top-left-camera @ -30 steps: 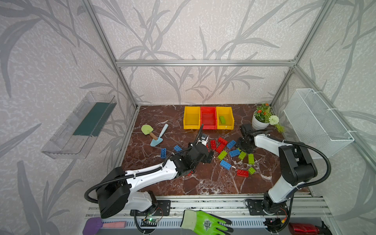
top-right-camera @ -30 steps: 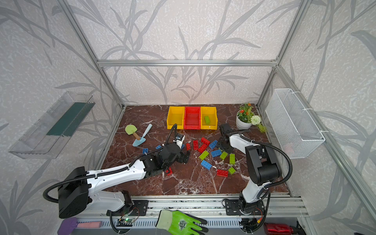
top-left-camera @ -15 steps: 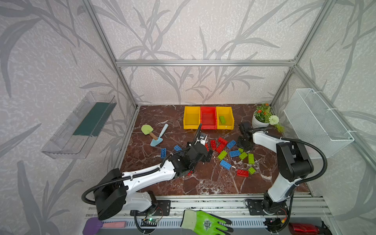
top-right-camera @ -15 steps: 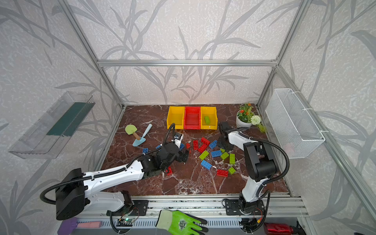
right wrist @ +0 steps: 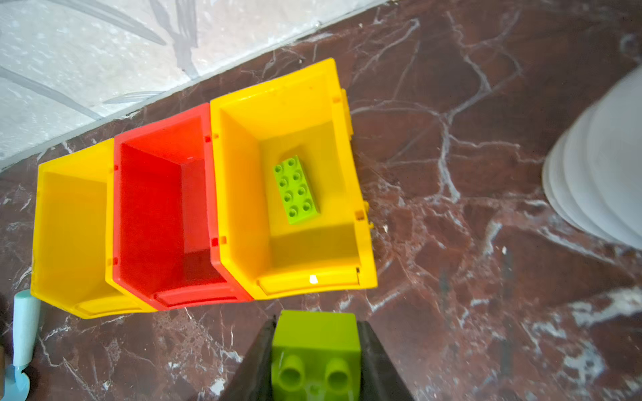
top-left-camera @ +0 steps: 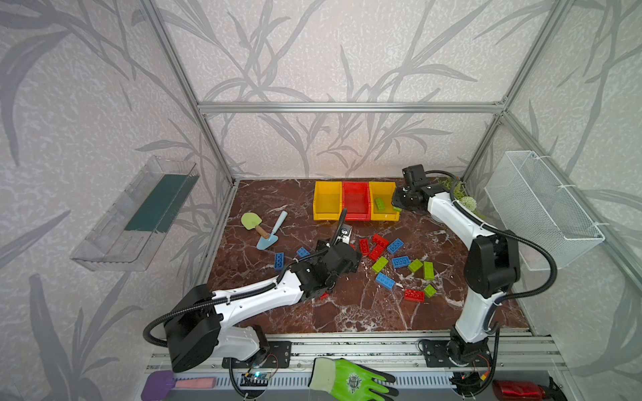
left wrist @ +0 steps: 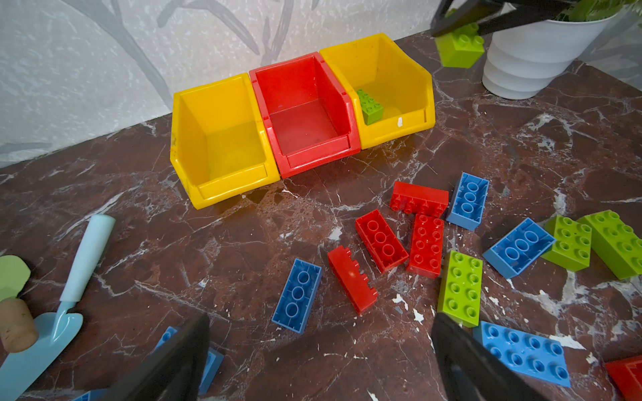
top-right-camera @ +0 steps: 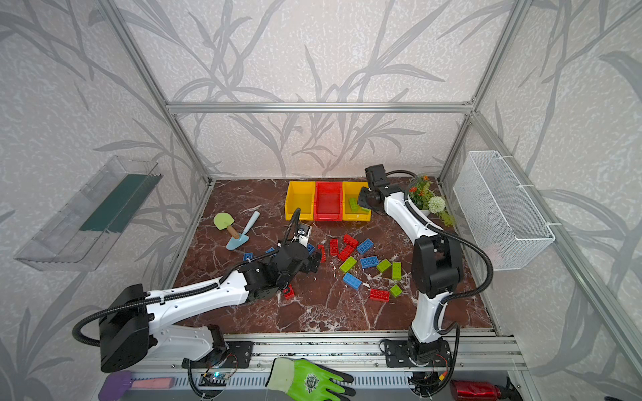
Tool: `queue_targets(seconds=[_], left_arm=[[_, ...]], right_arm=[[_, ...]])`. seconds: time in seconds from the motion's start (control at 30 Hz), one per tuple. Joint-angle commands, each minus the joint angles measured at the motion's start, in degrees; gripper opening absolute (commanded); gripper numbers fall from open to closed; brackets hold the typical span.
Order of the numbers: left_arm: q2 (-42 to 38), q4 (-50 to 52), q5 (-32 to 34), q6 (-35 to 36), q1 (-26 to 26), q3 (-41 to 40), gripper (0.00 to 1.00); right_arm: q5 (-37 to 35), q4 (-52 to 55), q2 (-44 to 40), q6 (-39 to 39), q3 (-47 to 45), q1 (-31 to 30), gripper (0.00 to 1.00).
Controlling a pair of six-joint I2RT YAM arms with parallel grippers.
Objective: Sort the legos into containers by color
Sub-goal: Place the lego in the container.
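We've got the right hand (right wrist: 315, 324) pinching a small lime green studded plastic brick (right wrist: 314, 347) near the yellow plastic bin (right wrist: 239, 173) holding another; only wrist views show it clearly. Our left hand (left wrist: 321, 317) is spread above scattered bricks (left wrist: 351, 281).

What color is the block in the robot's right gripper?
The block is lime green, clearest in the right wrist view.

The left arm reaches low and forward; the left gripper (left wrist: 319, 328) stands wide apart, its fingers (left wrist: 180, 361) holding nothing. The right arm stretches far forward, wrist raised; the right gripper (right wrist: 316, 324) pinches a green lego (right wrist: 314, 350).
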State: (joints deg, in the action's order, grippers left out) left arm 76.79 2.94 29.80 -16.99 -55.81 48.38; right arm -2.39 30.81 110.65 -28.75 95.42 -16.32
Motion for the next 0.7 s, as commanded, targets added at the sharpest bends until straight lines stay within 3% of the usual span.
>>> queue_targets(seconds=[0.0,0.33,0.53,0.67], left_arm=[[1.62,1.45,1.23,0.97,0.91,3.21,0.99],[4.55,3.25,-3.65,-0.40,6.30,6.81,0.99],[4.49,4.58,-3.82,-0.76,7.55,7.47,0.99],[2.82,5.00,-4.18,-1.26,7.46,6.71,0.99]], right_arm=[[0.47,3.44,6.89,4.57,7.10,-1.22,0.27],[-1.54,5.04,21.85,8.53,24.30,-1.50,0.30],[-1.27,12.60,26.81,9.24,35.62,-1.54,0.57],[-2.38,14.23,23.36,9.42,34.29,-1.53,0.60]])
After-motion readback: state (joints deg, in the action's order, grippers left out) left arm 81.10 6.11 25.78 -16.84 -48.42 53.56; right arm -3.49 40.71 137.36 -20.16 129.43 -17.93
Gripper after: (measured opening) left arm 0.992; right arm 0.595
